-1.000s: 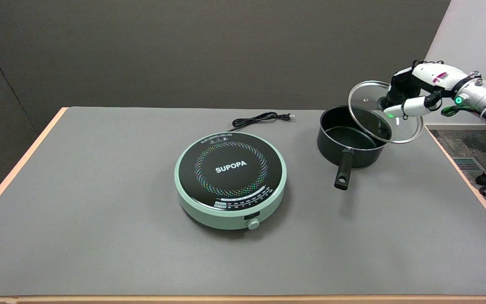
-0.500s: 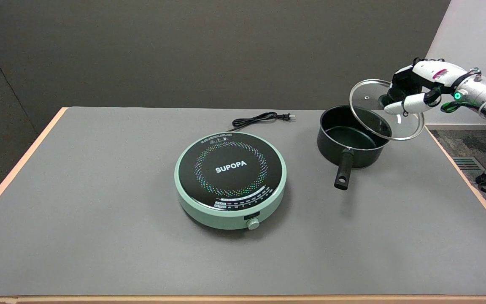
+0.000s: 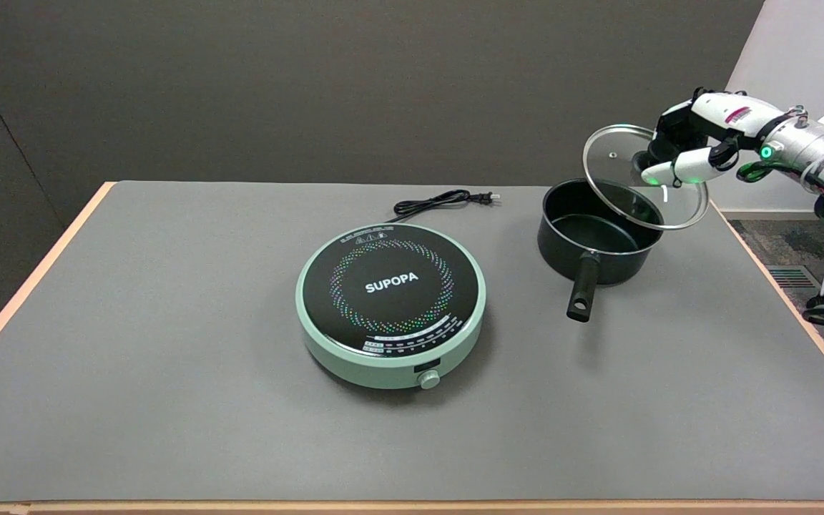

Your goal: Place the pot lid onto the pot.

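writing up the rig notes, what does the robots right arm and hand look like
The right hand is black and white, with a small pink marking on its white back. A green light glows at the wrist. The forearm is silvery white, with white and green cables looped around it.

"SUPOPA" (white) on induction cooker (image 3: 390,304)

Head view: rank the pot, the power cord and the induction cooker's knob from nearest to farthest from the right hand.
From the right hand, which holds the glass lid:
1. Pot, just below and left of it.
2. Power cord, farther left, at the table's back.
3. Knob, on the cooker's near side, toward the front.
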Robot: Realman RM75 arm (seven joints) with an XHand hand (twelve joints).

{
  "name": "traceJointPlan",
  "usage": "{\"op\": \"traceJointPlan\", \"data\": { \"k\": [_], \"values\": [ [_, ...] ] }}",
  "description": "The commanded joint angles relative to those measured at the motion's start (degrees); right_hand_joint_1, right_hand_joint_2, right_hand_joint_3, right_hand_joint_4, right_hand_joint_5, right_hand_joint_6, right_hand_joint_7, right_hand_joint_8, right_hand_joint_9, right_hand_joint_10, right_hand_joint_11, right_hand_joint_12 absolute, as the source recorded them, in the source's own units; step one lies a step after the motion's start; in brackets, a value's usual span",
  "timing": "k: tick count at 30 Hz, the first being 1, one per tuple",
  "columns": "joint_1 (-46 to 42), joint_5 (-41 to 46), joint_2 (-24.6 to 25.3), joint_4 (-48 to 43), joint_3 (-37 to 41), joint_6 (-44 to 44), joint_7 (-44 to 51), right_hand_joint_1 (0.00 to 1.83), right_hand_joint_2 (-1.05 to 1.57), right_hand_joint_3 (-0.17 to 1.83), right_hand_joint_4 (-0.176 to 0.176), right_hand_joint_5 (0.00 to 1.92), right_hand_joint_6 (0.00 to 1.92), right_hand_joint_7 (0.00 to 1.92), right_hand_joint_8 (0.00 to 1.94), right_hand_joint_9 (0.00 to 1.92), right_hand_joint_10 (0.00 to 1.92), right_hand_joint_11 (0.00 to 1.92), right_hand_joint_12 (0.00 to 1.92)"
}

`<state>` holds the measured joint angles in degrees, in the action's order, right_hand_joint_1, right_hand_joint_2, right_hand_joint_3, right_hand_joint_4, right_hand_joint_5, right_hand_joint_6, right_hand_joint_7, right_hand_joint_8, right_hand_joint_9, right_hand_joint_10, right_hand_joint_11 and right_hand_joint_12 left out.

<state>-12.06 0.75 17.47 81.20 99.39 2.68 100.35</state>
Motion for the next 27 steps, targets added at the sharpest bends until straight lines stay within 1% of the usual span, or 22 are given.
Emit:
{"op": "traceJointPlan", "data": {
  "k": [1, 4, 6, 8, 10, 15, 18, 23, 27],
  "values": [
    [0.69, 0.72, -0.04, 3.49, 1.61, -4.02, 0.03, 1.23, 1.05, 0.23, -0.102, 0.75, 1.29, 1.04, 1.05, 0.92, 1.37, 0.64, 1.44],
    [2.53, 0.72, -0.18, 3.46, -0.63, -3.79, 0.03, 1.23, 1.05, 0.23, -0.102, 0.75, 1.29, 1.04, 1.05, 0.91, 1.37, 0.64, 1.44],
    [9.29, 0.72, -0.08, 3.16, -7.86, -3.54, 0.03, 1.23, 1.05, 0.23, -0.102, 0.75, 1.29, 1.04, 1.05, 0.91, 1.37, 0.64, 1.44],
    [19.25, 0.72, -0.02, 2.5, -16.65, -3.54, 0.03, 1.23, 1.05, 0.24, -0.102, 0.75, 1.29, 1.04, 1.05, 0.91, 1.37, 0.64, 1.43],
    [23.13, 0.72, -0.01, 1.52, -22.64, -3.46, 0.02, 1.23, 1.05, 0.23, -0.102, 0.75, 1.29, 1.04, 1.05, 0.91, 1.36, 0.65, 1.42],
    [28.51, 0.72, 0.87, 0.45, -27.64, -3.01, 0.02, 1.23, 1.05, 0.23, -0.102, 0.75, 1.29, 1.04, 1.05, 0.91, 1.36, 0.65, 1.42],
    [33.72, 0.72, 1.27, -0.52, -32.96, -2.06, 0.02, 1.22, 1.05, 0.24, -0.1, 0.75, 1.29, 1.04, 1.05, 0.91, 1.36, 0.65, 1.41],
    [42.28, 0.72, 1.34, -2.44, -45.23, -1.85, -0.05, 1.22, 1.05, 0.24, -0.098, 0.75, 1.29, 1.03, 1.05, 0.91, 1.36, 0.66, 1.41],
    [45.19, 0.72, 1.44, -4.74, -49.05, -1.16, -0.85, 1.22, 1.05, 0.24, -0.097, 0.75, 1.3, 1.03, 1.05, 0.92, 1.36, 0.67, 1.39]
  ]
}}
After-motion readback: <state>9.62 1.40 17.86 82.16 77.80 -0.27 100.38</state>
